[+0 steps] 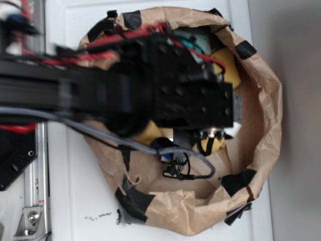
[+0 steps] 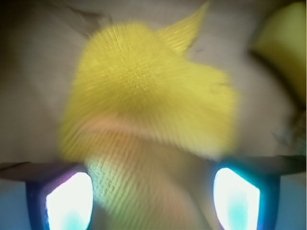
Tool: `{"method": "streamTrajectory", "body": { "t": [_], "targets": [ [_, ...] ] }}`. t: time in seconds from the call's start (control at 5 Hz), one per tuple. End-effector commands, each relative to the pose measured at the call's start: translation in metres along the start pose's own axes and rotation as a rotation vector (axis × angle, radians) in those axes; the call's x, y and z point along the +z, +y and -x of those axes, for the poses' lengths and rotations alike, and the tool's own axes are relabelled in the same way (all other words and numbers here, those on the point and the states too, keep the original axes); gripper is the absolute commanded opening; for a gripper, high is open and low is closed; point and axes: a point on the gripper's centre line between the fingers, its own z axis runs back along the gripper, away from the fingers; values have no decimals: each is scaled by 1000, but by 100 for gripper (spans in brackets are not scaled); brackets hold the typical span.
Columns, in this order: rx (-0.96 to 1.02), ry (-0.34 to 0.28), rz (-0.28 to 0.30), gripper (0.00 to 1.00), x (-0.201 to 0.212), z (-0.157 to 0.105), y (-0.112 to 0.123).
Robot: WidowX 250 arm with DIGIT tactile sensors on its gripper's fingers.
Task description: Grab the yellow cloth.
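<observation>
The yellow cloth [image 2: 144, 96] fills most of the wrist view, blurred, lying on brown paper. A fold of it runs down between my fingers. My gripper [image 2: 153, 196] is open, with its glowing pads [image 2: 69, 201] wide apart on either side of that fold. The fold seems to touch the left pad, and a gap shows at the right one. In the exterior view my black arm [image 1: 190, 90] hangs over the paper nest and covers the gripper. Only yellow patches of the cloth [image 1: 150, 134] peek out below the arm.
A crumpled brown paper wall [image 1: 266, 115] patched with black tape rings the work area. A thick curved yellow piece [image 2: 283, 43] lies at the wrist view's upper right and another, rounded yellow piece [image 1: 228, 63] shows beside a teal cloth [image 1: 200, 41] in the exterior view. A grey cable [image 1: 150, 148] crosses the nest.
</observation>
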Motion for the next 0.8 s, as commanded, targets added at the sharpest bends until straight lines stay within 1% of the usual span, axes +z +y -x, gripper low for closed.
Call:
{"method": "streamTrajectory", "body": {
  "t": [0.0, 0.2, 0.4, 0.6],
  "targets": [
    [111, 6, -92, 0, -27, -7, 17],
    [125, -28, -73, 0, -6, -5, 27],
    [131, -50, -64, 0, 8, -1, 35],
    [112, -130, -36, 0, 41, 12, 44]
  ]
}}
